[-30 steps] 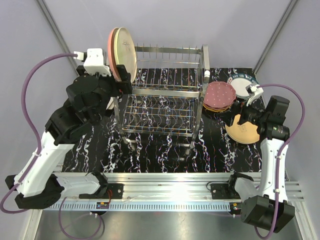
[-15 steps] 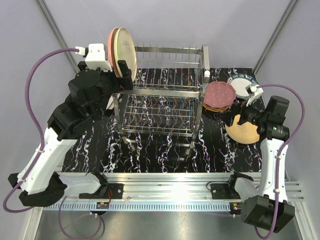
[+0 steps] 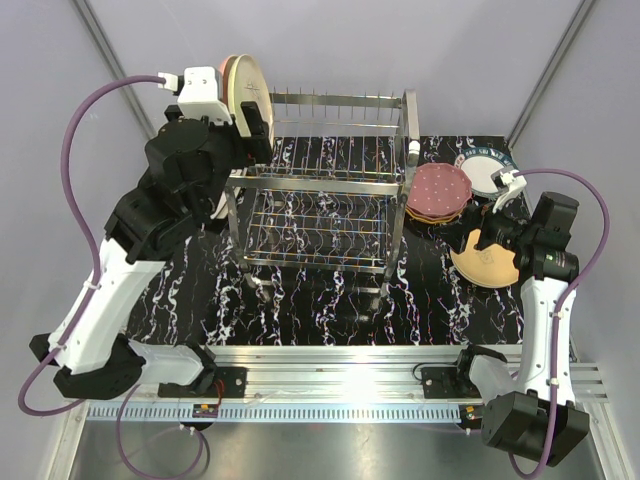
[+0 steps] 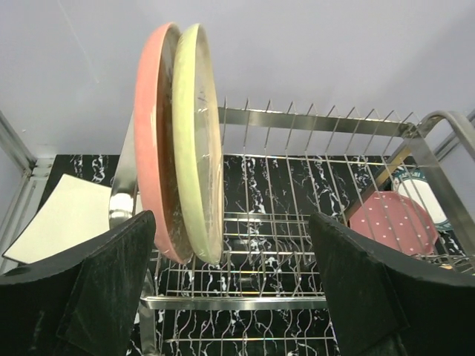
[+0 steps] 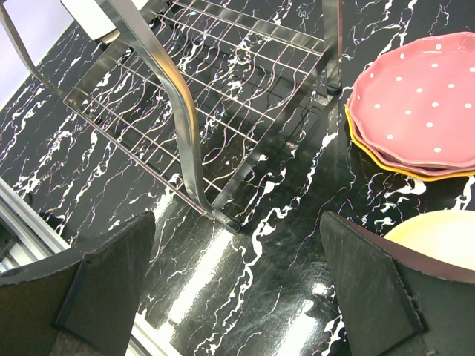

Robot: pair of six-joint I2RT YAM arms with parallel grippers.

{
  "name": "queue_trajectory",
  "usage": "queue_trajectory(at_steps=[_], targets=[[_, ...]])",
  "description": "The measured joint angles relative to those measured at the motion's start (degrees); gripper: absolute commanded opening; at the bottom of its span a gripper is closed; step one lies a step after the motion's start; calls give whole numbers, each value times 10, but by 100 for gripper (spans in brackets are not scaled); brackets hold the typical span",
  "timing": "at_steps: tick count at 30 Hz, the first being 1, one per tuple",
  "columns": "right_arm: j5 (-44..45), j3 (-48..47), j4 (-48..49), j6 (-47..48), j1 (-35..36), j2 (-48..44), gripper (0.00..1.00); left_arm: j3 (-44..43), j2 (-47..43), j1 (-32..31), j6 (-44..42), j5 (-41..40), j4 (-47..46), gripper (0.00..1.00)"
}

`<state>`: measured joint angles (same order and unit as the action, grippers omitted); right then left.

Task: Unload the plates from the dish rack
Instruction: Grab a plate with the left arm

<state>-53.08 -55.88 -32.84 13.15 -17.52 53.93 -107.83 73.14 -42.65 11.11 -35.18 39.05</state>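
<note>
**Top view.** The left arm (image 3: pixel 150 215) has risen and swung in toward the rack (image 3: pixel 330 190) over the last second. The left pincer (image 3: pixel 250 122) now sits just beside the lower edge of the pink plate (image 3: pixel 225 80) and the cream plate (image 3: pixel 250 88). Both stand upright together at the far left of the top tier, and the other prongs are bare. The right arm (image 3: pixel 540 300) has not shifted. The right pincer (image 3: pixel 480 225) hovers near the tan plate (image 3: pixel 487 265), which lies on the bench (image 3: pixel 300 300) right of the rack. The dotted plate (image 3: pixel 438 190) and the teal-rimmed plate (image 3: pixel 488 168) lie just behind it.

**Left wrist.** The jaws are spread wide with nothing pinched. The two plates stand ahead of the fingertips, nearer the left finger and untouched.

**Right wrist.** The jaws are spread and empty above bare bench near a rack foot. The dotted plate rests on an orange plate (image 5: pixel 371 144).

**Finding.** The left arm's move reads as an approach for a grasp. Only these two plates remain racked, so the unloading looks close to done. They stand face to face with little gap — taking one alone may prove awkward.
</note>
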Motion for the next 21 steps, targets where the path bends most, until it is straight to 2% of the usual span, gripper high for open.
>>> queue_trajectory(at_steps=[10, 21], targets=[[0, 1, 0, 0, 0, -3, 100, -48, 16, 3, 11, 16, 3, 73], [1, 1, 0, 1, 0, -4, 100, -58, 65, 9, 0, -1, 16, 70]])
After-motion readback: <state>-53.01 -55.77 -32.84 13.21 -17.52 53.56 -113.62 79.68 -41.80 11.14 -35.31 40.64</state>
